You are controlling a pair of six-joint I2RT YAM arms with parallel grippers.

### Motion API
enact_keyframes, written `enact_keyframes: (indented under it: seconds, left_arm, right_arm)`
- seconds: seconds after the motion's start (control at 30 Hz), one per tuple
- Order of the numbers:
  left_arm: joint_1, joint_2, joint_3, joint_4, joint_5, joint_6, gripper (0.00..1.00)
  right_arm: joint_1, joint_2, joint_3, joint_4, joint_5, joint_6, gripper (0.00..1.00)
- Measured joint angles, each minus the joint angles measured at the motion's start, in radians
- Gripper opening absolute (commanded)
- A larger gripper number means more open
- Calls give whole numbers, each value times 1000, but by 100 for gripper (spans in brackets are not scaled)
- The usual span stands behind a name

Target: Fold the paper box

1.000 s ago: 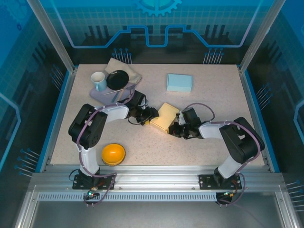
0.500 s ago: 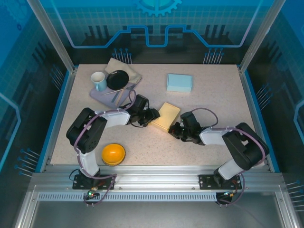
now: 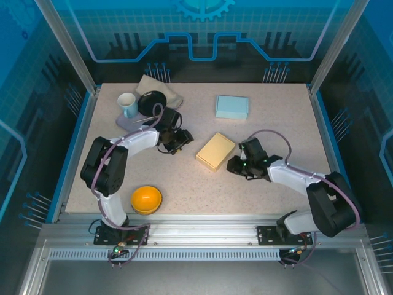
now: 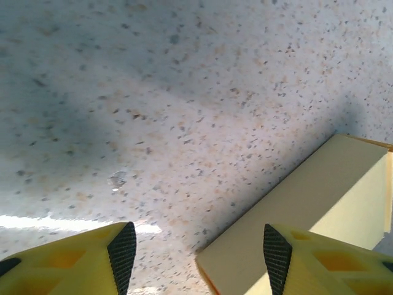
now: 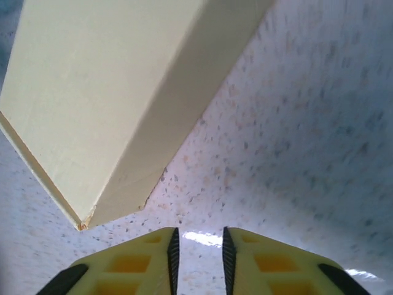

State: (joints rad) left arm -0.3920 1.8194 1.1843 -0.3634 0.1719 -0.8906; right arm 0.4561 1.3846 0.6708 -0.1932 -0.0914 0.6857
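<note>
Bowl first: an orange bowl (image 3: pixel 147 199) sits nearest the arms' bases, on the left of the speckled tabletop (image 3: pixel 276 123), well away from the work.

A little further in, the right fingers (image 5: pixel 276 265) sit low over the surface, parted by only a narrow slit and grasping nothing. The pale yellow paper box (image 3: pixel 215 151) lies just ahead of them, its corner close to the tips but not touching.

It rests flat near the middle of the tabletop, turned at a slant, between the two arms. From above it looks closed up, with no loose flap showing; I cannot tell whether anything is tucked in.

On its far left side the left fingers (image 4: pixel 73 255) are spread wide and empty, with one box corner just in front of them.

To my eye the box is light, thin card: stiff along its creases, soft across the panels, easy to dent. It would probably skate on this smooth surface if pushed from one side only. I would brace one short edge with one arm and pinch gently at a flap or a corner fold with the other, never across the broad lid.

Further back on the left stand a white mug (image 3: pixel 128 104) and a black dish (image 3: pixel 151 102) on a purple tray (image 3: pixel 124 121), with a tan cloth (image 3: pixel 164 88) behind. A light blue box (image 3: pixel 232 106) lies slightly right of centre, toward the back.
</note>
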Motion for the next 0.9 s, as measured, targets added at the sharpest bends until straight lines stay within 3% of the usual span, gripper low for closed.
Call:
enact_keyframes:
  seconds: [0.17, 0.4, 0.63, 0.9]
  left_arm:
    - [-84, -95, -146, 64, 11, -72, 63]
    - [-203, -104, -245, 231, 20, -213, 64]
    - [-203, -8, -229, 405, 35, -281, 61]
    - [-184, 107, -53, 343, 34, -251, 56]
  right_arm:
    - [-40, 20, 209, -114, 63, -283, 53]
    - [-132, 256, 465, -143, 39, -512, 52]
    - [-137, 414, 491, -148, -41, -583, 49]
    - [-172, 391, 441, -114, -16, -521, 42]
